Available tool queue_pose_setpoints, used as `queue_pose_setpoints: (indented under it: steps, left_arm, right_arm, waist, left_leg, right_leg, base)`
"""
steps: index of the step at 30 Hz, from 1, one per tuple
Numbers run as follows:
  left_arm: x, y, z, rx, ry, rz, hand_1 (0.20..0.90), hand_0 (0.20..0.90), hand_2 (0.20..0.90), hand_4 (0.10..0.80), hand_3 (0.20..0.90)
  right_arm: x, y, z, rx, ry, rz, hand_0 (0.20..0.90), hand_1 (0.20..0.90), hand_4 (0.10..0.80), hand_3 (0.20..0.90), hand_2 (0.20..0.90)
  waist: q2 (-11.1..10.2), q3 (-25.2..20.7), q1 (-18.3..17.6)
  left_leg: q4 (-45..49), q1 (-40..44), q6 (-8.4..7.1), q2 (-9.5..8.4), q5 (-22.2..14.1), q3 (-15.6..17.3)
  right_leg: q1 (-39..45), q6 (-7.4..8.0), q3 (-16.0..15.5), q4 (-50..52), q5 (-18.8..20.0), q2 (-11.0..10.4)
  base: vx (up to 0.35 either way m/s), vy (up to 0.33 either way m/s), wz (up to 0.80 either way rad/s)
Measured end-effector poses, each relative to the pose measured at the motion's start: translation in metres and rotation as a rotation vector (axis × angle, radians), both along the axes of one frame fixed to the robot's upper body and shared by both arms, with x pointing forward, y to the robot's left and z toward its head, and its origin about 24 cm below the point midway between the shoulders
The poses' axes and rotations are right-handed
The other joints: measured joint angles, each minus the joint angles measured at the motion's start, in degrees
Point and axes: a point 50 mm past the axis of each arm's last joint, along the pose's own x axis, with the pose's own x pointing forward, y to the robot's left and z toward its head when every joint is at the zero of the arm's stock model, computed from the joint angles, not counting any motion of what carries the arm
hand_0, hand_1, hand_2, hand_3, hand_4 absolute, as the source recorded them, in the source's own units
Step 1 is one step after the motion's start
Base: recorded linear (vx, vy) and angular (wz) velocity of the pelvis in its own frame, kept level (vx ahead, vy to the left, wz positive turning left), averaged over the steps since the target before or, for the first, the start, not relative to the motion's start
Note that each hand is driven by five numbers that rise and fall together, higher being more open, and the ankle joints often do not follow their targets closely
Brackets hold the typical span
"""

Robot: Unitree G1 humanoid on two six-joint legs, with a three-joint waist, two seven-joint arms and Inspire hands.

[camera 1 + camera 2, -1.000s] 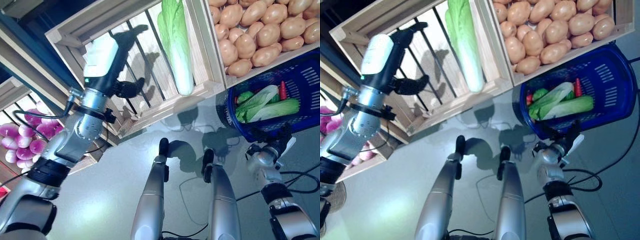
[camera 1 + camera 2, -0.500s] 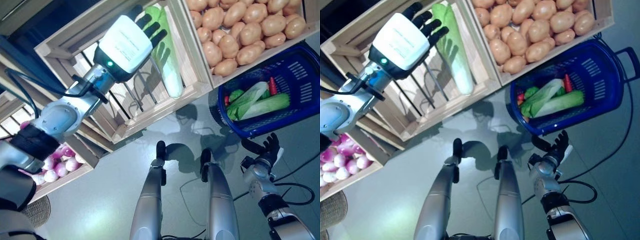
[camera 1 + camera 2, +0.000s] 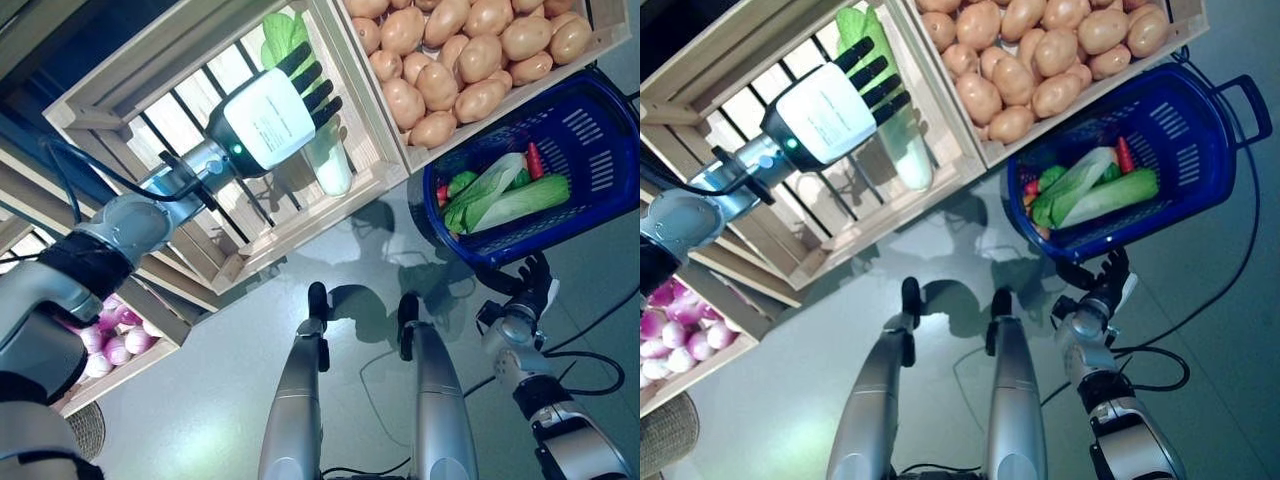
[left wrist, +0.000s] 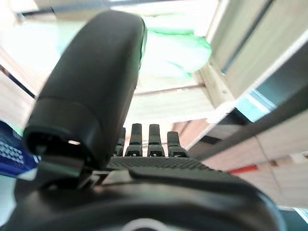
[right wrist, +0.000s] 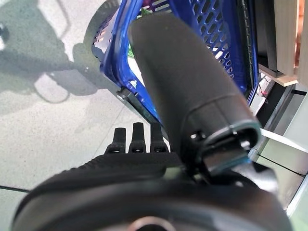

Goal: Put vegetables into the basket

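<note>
A long pale-green cabbage (image 3: 325, 160) lies in a slatted wooden crate (image 3: 150, 110). My left hand (image 3: 275, 110) hovers over it with fingers straight, open and holding nothing; its wrist view shows the cabbage (image 4: 173, 53) past the fingers (image 4: 144, 139). The blue basket (image 3: 600, 160) stands to the right, holding green leafy vegetables (image 3: 505, 195) and a red one (image 3: 534, 160). My right hand (image 3: 530, 290) sits low, just below the basket's near rim, fingers relaxed and open. The right wrist view shows the basket wall (image 5: 216, 29) close ahead.
A second wooden crate (image 3: 600, 45) full of potatoes (image 3: 450, 60) sits behind the basket. A lower crate at the left holds purple onions (image 3: 105, 340). A woven basket (image 3: 85, 435) shows at the lower left. Grey floor lies between the crates and me.
My left hand has settled lower over the cabbage. My right hand has moved slightly nearer the basket. The camera has shifted, so the crates and basket sit differently in view.
</note>
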Motion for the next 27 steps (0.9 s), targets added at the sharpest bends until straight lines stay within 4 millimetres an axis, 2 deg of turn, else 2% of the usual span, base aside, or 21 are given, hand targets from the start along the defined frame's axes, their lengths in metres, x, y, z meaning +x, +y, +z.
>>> queue_pose_setpoints:
  steps: [4,10,21,27]
  left_arm:
    - [0.005,0.010,-0.006,0.029,0.032,0.077,0.900,0.900,0.900,0.800,0.900]
    - [0.011,0.021,-0.005,0.040,0.003,0.156,0.900,0.900,0.900,0.800,0.900]
    - [0.012,0.032,0.001,0.064,-0.128,0.147,0.900,0.900,0.900,0.800,0.900]
    - [0.015,0.032,0.002,0.052,-0.168,0.128,0.900,0.900,0.900,0.800,0.900]
  right_arm:
    - [0.003,0.001,0.003,-0.001,-0.012,0.008,0.900,0.900,0.800,0.900,0.900]
    - [0.007,-0.003,0.012,-0.017,-0.040,0.027,0.900,0.900,0.800,0.900,0.900]
    - [0.011,0.005,0.026,-0.012,-0.108,0.066,0.900,0.900,0.800,0.900,0.900]
    - [0.012,0.008,0.029,-0.012,-0.124,0.081,0.900,0.900,0.800,0.900,0.900]
  waist:
    - [0.00,0.00,-0.93]
    - [0.00,0.00,-1.50]
    - [-0.02,0.00,-2.83]
    - [-0.10,0.01,-3.19]
  left_leg:
    - [-0.55,-0.33,-0.04,0.00,0.04,0.06]
    - [-0.51,-1.12,-0.06,0.05,0.04,0.10]
    - [0.78,-3.73,0.15,0.30,-0.14,0.55]
    - [3.54,-5.30,0.53,0.77,-1.63,1.52]
  right_leg:
    - [-0.46,-0.02,-0.01,-0.18,-0.02,-0.01]
    - [-1.28,-0.04,-0.03,-0.03,-0.02,0.00]
    - [-3.87,-0.12,0.47,0.46,0.25,0.30]
    - [-4.97,0.01,1.26,1.17,0.34,0.73]
  base:
    - [0.000,0.000,0.00]
    - [0.000,0.000,0.00]
    - [0.014,0.032,-0.01]
    - [0.037,0.042,-0.09]
